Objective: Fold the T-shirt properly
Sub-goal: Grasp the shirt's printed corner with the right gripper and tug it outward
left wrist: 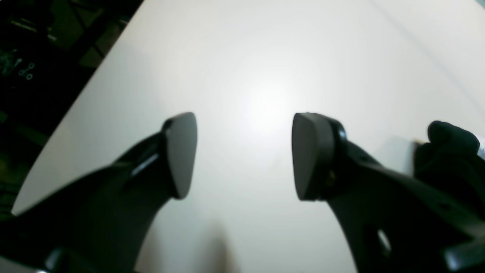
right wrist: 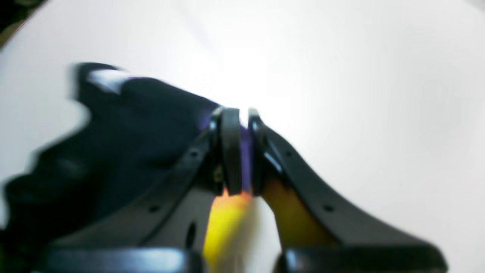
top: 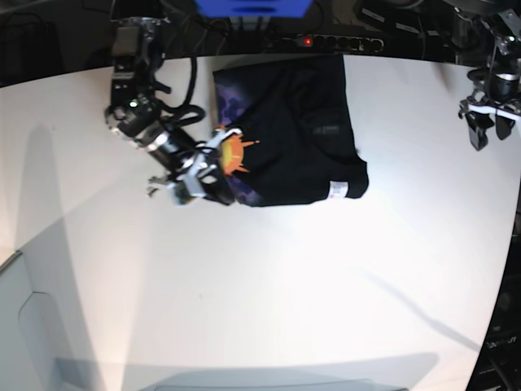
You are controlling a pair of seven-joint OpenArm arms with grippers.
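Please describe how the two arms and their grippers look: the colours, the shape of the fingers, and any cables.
Both grippers, the left gripper and the right gripper, are black, with curved fingers ending in flat, rounded, matte dark pads. In the base view, the right arm is black with silvery metal joints, and black cables loop beside it.

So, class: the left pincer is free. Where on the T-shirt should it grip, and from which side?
Probably the corner by the white label of the T-shirt. It juts toward the open left pincer, so come from that side, low over the table. The right pincer holds the opposite printed edge.
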